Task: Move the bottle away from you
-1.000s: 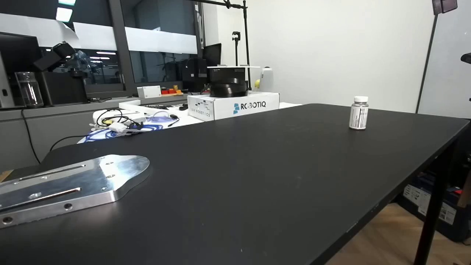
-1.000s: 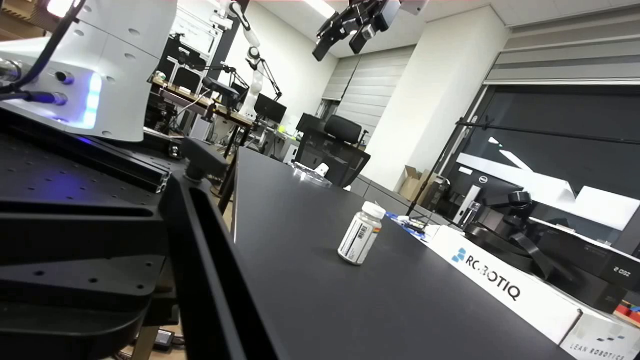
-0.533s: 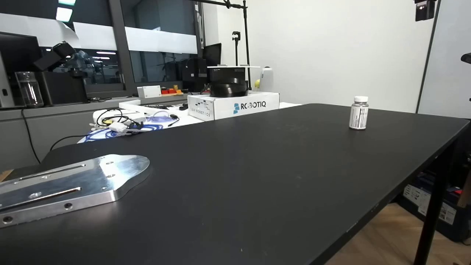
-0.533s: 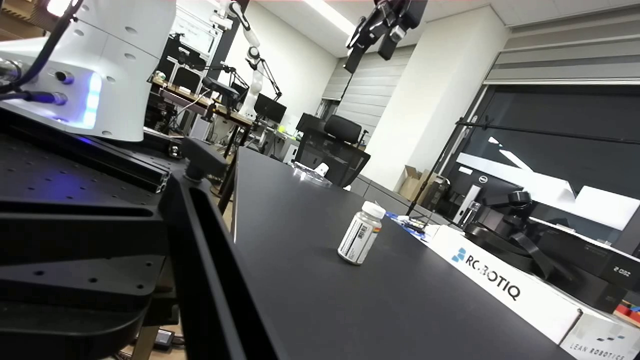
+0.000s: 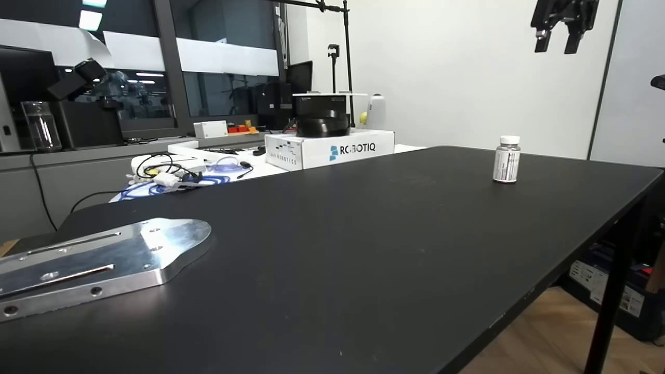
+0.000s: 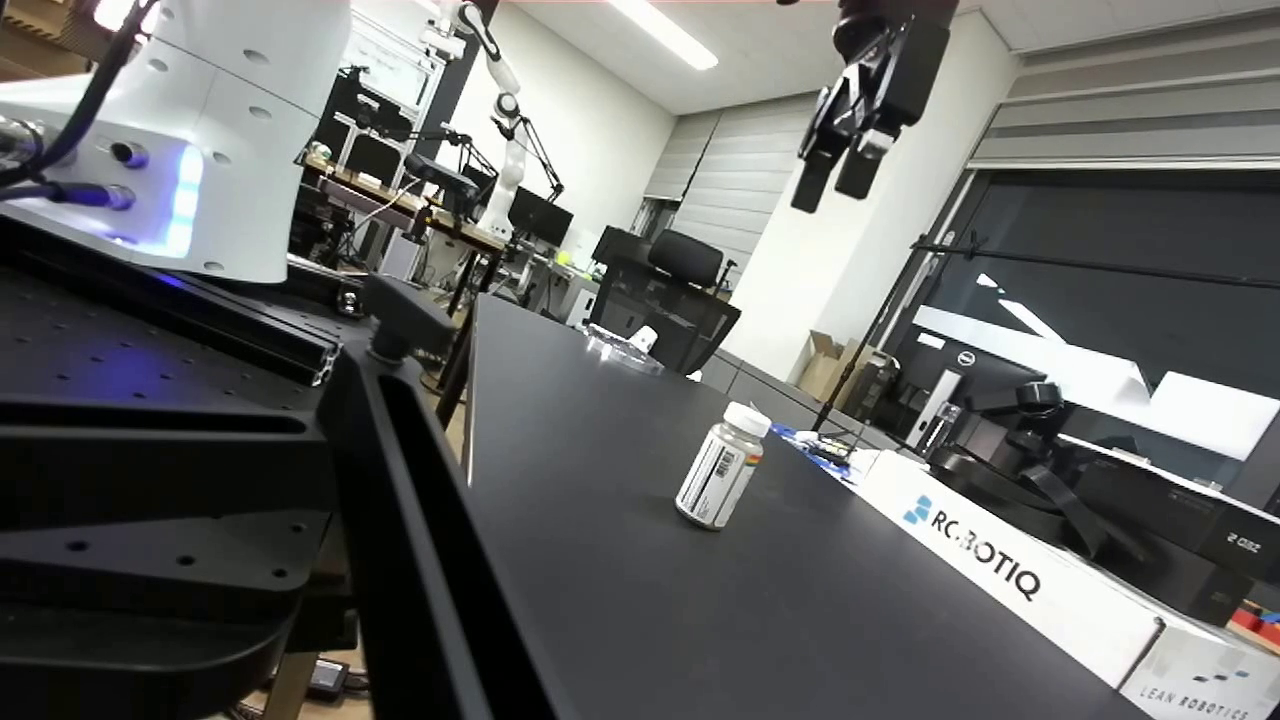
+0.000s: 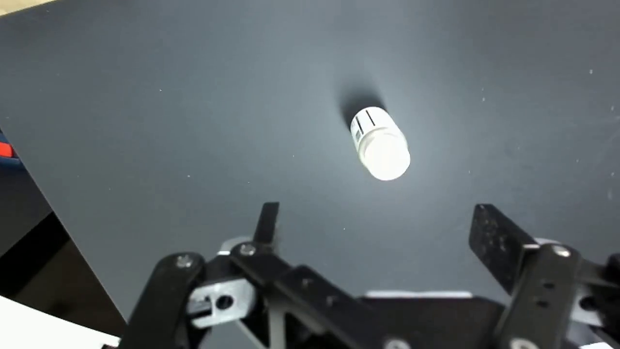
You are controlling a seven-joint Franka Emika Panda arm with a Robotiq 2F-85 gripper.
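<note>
The gripper [image 5: 556, 49] has just come down and swung in nearer the bottle [image 5: 506, 159], so that both its fingers [image 5: 542, 44] show in an exterior view where only a dark end of it hung a second ago; the bottle itself has not shifted. That suggests the approach is under way and the actual move is yet to begin, for the bottle stands upright and untouched on the black table [image 5: 363, 249]. The jaws are spread wide, with nothing between them, and the gap looks ample for the bottle's width. In the wrist view the bottle, its white cap [image 7: 387, 157] toward the camera, is roughly in line with the middle of that gap but lies beyond the fingertips and well below them. The gripper is thus above the bottle and probably off to one side of it; a good deal of descent remains. If "away" means away from the robot's white base [image 6: 215, 150], on one side of the bottle, the carry would head toward the white Robotiq box [image 6: 1000, 560] on the bottle's opposite side. Lowering off-centre could tip the bottle over.
</note>
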